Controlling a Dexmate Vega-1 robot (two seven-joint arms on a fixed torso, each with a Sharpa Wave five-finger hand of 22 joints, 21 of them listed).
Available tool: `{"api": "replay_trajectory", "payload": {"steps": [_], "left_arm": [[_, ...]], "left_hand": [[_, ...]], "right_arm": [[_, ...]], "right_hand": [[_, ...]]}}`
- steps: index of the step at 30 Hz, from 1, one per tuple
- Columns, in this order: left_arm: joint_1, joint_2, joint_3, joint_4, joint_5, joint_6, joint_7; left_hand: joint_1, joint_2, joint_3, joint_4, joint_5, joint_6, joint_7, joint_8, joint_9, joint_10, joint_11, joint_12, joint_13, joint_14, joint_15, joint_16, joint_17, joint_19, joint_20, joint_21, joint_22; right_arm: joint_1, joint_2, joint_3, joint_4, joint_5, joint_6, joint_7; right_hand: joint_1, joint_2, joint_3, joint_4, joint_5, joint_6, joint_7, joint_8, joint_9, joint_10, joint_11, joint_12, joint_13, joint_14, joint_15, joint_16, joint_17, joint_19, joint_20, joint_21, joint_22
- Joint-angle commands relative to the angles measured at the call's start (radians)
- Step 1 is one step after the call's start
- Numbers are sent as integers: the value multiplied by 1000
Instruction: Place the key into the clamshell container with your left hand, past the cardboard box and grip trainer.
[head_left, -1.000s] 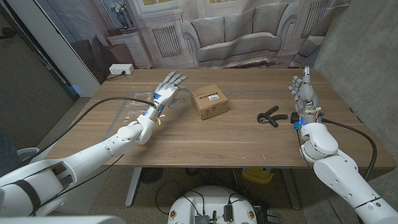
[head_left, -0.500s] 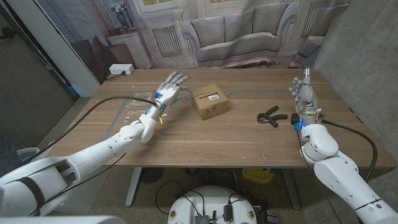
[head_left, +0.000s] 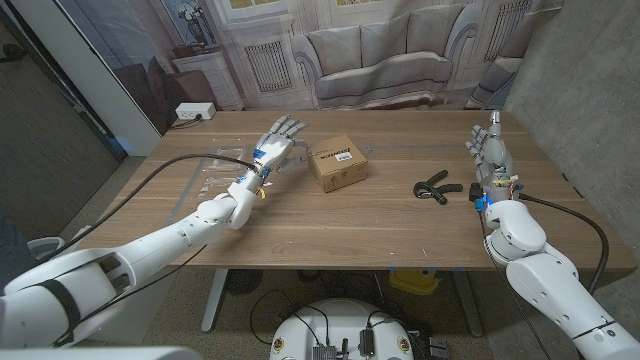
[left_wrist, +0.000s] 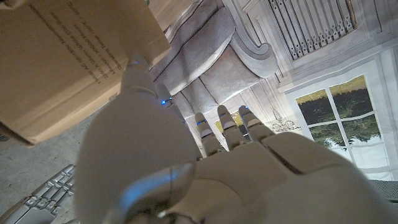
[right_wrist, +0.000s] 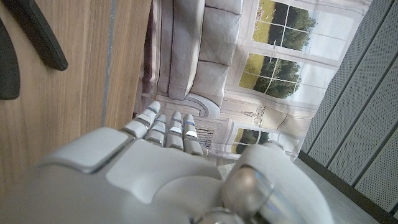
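Key not discernible; clamshell container (head_left: 215, 165) lay clear on desk (head_left: 330, 225) beside left hand (head_left: 272, 143). Fingers extended, apart, nothing visibly held, hovering between container and cardboard box (head_left: 337, 163). Grip trainer (head_left: 433, 187) near idle, open-fingered right hand (head_left: 490, 152).

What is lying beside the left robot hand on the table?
The left robot hand hangs beside a clear clamshell container, lying beside the cardboard box. No key is visible; the robot hand covers part of the container, so what lies there cannot be told.
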Motion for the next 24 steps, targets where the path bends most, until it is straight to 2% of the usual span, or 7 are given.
{"api": "replay_trajectory", "payload": {"steps": [1,24], "left_arm": [[-32,-33,29,53,-12,-15,9],[-48,-56,63,80,-29,-22,9]], "left_hand": [[8,0,1,2,-4,10,2,3,4,10,2,-5,6,8,-111,-3,5,6,1,6,5],[9,5,0,11,-12,43,3,12,5,31,1,-4,6,30,-118,1,5,8,-2,5,5]], "right_arm": [[-7,-4,11,-3,5,-4,2],[-5,0,16,24,19,7,18]], "right_hand": [[-3,2,-10,-1,7,10,1,5,4,6,0,5,6,8,-2,5,5,9,-1,-2,3],[-3,3,-13,-2,8,11,1,5,4,7,0,5,6,7,0,4,5,9,-1,-6,4]]}}
